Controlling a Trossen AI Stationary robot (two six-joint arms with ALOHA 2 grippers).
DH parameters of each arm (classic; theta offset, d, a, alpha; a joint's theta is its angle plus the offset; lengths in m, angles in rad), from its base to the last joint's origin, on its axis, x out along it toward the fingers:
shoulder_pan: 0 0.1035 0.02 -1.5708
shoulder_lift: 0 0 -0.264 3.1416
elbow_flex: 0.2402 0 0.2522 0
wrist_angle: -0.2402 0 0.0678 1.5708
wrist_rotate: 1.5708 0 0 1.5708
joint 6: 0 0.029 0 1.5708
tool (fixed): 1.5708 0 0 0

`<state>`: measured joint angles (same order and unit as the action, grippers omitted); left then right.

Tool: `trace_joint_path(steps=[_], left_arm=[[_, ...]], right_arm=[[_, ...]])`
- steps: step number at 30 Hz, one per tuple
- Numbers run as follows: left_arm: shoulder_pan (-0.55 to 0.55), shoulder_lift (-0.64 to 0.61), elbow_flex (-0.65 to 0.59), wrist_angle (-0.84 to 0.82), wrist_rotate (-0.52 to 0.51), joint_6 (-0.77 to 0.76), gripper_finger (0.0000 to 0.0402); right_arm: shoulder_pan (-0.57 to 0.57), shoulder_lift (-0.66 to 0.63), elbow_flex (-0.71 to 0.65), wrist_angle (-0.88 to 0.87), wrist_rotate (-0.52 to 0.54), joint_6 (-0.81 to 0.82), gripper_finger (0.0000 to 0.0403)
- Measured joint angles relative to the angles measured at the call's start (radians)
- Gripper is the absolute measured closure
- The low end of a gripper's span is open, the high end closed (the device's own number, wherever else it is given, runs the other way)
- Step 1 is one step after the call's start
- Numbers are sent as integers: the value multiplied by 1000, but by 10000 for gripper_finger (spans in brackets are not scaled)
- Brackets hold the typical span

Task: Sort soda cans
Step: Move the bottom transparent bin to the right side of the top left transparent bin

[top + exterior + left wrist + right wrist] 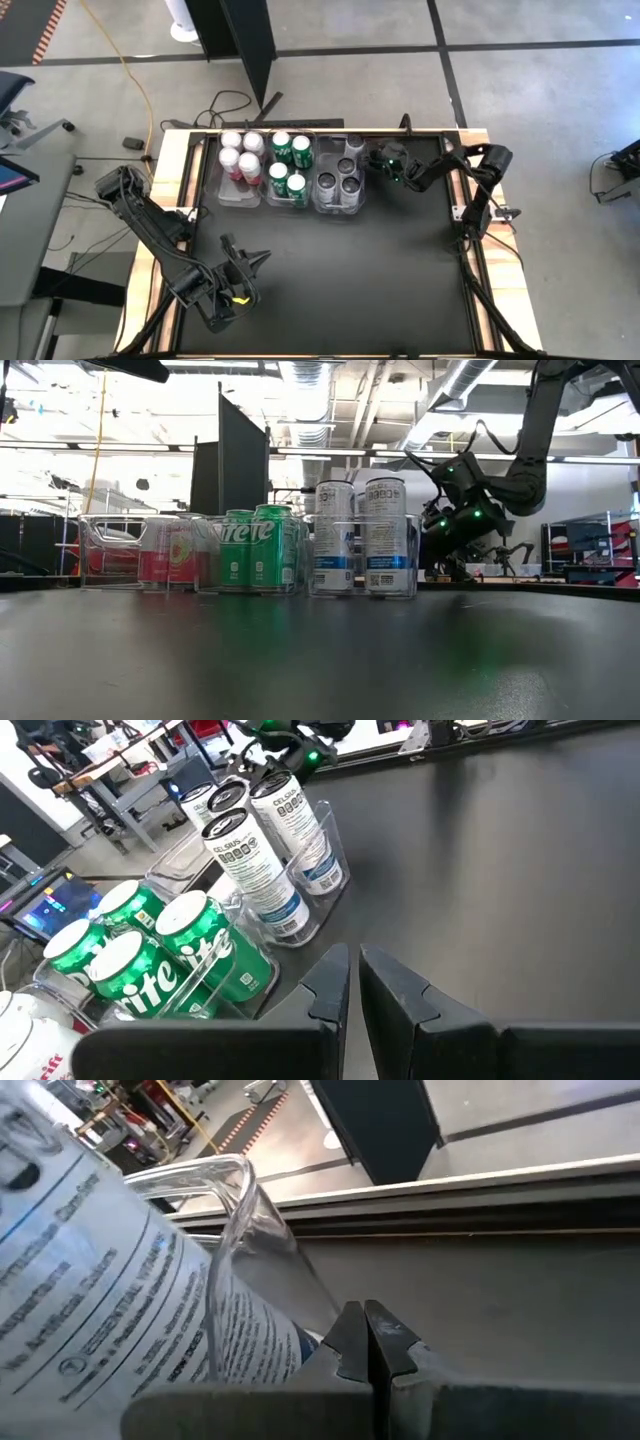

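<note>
All the soda cans stood sorted in bins upper-centre. My right fingers, closed and empty, sat beside them; left fingers, closed, lower-left. I judged a slow, clear retreat best.

The table is covered by a matt black sheet that takes a dull, soft sheen in the low view, and it is edged with a pale, unfinished-looking wooden frame. Three clear rectangular plastic bins are glossy and see-through, their rims catching bright highlights. The cylindrical metal soda cans have brushed silver tops: the green cans have a shiny printed skin, the red-pink cans a smooth gloss, and the tall white-and-grey printed cans a satin finish. The left pincer has smooth, matt dark plastic-looking fingers.
</note>
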<state>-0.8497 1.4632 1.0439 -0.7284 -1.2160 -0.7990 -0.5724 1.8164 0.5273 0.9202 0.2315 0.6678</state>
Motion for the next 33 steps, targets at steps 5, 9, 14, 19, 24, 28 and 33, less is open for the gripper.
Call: trace_joint_path(steps=[5,9,14,19,24,28,33], left_arm=[[0,0,0,0,2,-6,379],[0,0,0,1,2,-6,379],[0,0,0,1,2,-6,379],[0,0,0,2,2,-1,379],[0,0,0,1,2,1,379],[0,0,0,1,2,1,379],[0,0,0,1,2,-1,379]], right_arm=[[22,0,-7,4,4,29,403],[52,0,-8,15,54,71,403],[81,1,-1,10,125,106,403],[83,1,13,3,186,118,403],[74,0,12,5,210,102,403],[67,-2,12,-8,238,94,403],[71,-2,12,-33,253,33,403]])
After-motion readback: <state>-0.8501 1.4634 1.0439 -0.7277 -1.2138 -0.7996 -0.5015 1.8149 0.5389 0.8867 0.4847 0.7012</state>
